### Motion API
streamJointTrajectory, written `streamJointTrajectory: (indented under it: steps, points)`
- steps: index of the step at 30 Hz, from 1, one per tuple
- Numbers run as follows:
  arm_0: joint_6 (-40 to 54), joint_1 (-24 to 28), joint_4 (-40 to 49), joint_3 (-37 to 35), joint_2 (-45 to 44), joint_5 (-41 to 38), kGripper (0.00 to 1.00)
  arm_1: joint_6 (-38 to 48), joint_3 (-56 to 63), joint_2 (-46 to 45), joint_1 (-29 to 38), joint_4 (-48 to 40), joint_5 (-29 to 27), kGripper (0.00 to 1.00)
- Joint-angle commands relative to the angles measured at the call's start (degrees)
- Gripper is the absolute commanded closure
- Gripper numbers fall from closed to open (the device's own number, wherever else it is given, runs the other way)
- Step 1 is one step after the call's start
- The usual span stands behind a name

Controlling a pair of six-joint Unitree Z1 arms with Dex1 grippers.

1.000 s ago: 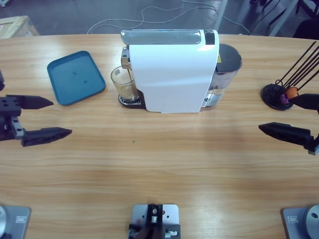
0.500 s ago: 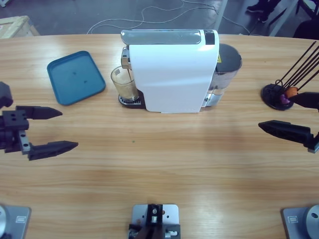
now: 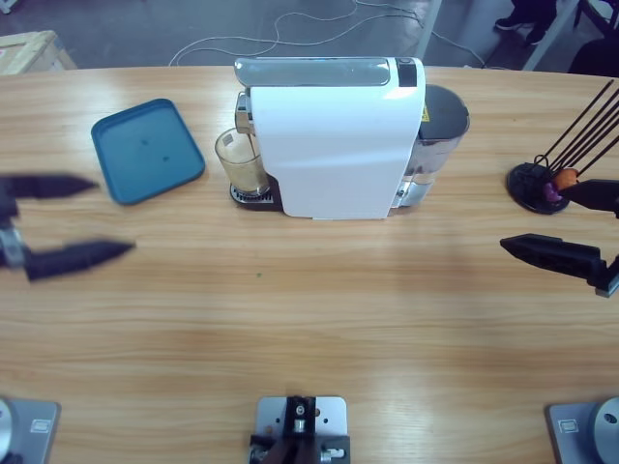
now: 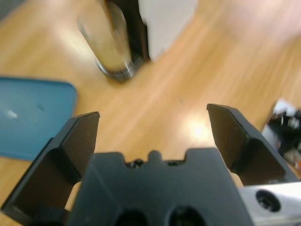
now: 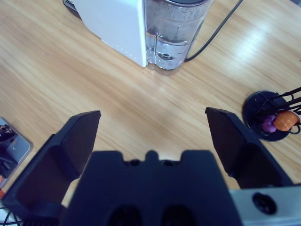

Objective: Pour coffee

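A clear glass tumbler point(image 3: 240, 164) stands on the drip tray under the spout of a white coffee machine point(image 3: 334, 135); light-brown coffee point(image 3: 246, 179) fills its lower part. The left wrist view shows the same tumbler point(image 4: 109, 40) beside the machine point(image 4: 164, 19), far ahead of the jaws. My left gripper point(image 3: 75, 218) hovers open over the table's left side, well short of the glass. My right gripper point(image 3: 571, 224) stays open at the right edge, its wrist view taking in the machine's water tank point(image 5: 175, 28).
A teal tray point(image 3: 145, 150) lies left of the tumbler. A black capsule stand point(image 3: 540, 184) with purple and orange capsules sits at the far right. A cable point(image 5: 214, 33) runs from the tank's back. Bare wood spreads in front of the machine.
The left gripper swung down and right, then back up and left toward the table edge, staying open. The right gripper has held still.
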Motion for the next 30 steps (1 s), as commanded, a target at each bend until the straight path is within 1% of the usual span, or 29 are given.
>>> streamJointTrajectory:
  steps: [1,7,11,14,17,19,25,27,30]
  points:
    - [-0.68,2.34,1.62,-7.06,1.93,0.92,0.0,0.52,2.03,1.14,0.65,-0.02,-0.8,0.0]
    - [-0.64,6.73,5.35,-6.76,-0.12,2.59,0.0,0.52,1.96,1.84,0.65,-0.09,-0.71,0.0]
    - [-0.38,7.44,6.19,-6.67,-0.39,3.79,0.0,0.52,1.98,2.11,0.72,-0.04,-0.53,0.0]
    - [-0.47,7.67,6.33,-6.27,-0.77,2.89,0.004,0.52,1.94,2.07,0.93,0.35,-0.48,0.0]
    - [-0.19,8.3,5.64,-5.11,0.63,0.08,0.007,0.69,1.85,2.37,1.0,0.61,-0.31,0.0]
    - [3.35,9.56,3.9,-3.68,2.41,-1.38,0.009,0.69,1.71,2.83,1.04,0.61,-0.06,0.0]
    - [13.12,15.54,-4.25,-4.23,10.67,-3.91,0.023,0.52,1.24,5.09,1.05,0.7,0.61,0.0]
    - [15.25,16.63,-6.7,-4.69,13.99,-6.46,0.023,0.52,1.24,5.09,1.07,0.7,0.61,0.0]
    - [17.87,17.32,-11.11,-5.71,21.53,-11.56,0.023,0.52,1.18,5.75,1.09,0.7,0.89,0.004]
